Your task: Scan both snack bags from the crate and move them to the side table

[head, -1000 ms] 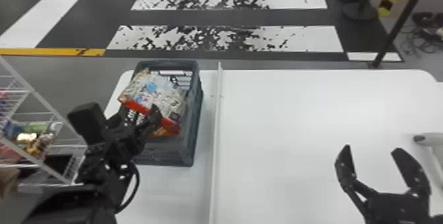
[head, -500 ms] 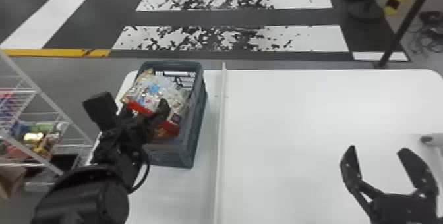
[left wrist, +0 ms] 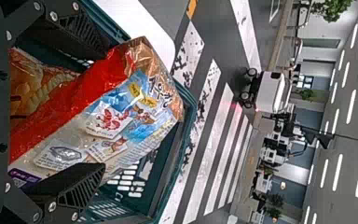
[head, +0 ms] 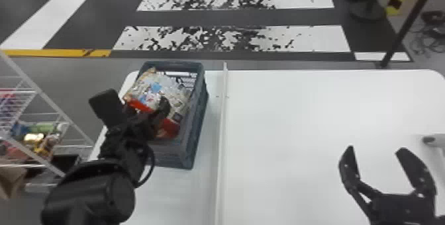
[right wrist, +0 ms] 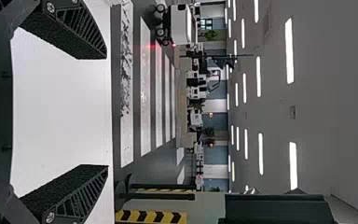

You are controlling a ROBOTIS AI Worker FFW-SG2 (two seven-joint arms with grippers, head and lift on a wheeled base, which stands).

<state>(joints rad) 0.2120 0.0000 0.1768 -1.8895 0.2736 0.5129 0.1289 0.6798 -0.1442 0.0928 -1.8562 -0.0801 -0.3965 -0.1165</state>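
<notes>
My left gripper (head: 135, 108) is over the near left part of the dark crate (head: 198, 118), its fingers apart around a snack bag (head: 155, 90). In the left wrist view that bag (left wrist: 121, 112), silvery with a red band and blue print, lies between the spread fingers of the left gripper (left wrist: 105, 109); whether either finger touches it I cannot tell. Partly covered by it is a second, orange bag (left wrist: 44, 88), inside the crate (left wrist: 186, 135). Parked at the near right is my right gripper (head: 376, 149), open and holding nothing; the right wrist view shows the right gripper (right wrist: 107, 112) likewise.
The crate stands on a white table (head: 298, 125), left of a thin raised divider (head: 222, 135). A wire shelf (head: 46, 98) with packages is off the table's left side. At the right edge lies a pale object with a dark end (head: 430, 140).
My left gripper has moved right and slightly away from the robot, farther over the bag. The head view has shifted a little. My right gripper has stayed in place.
</notes>
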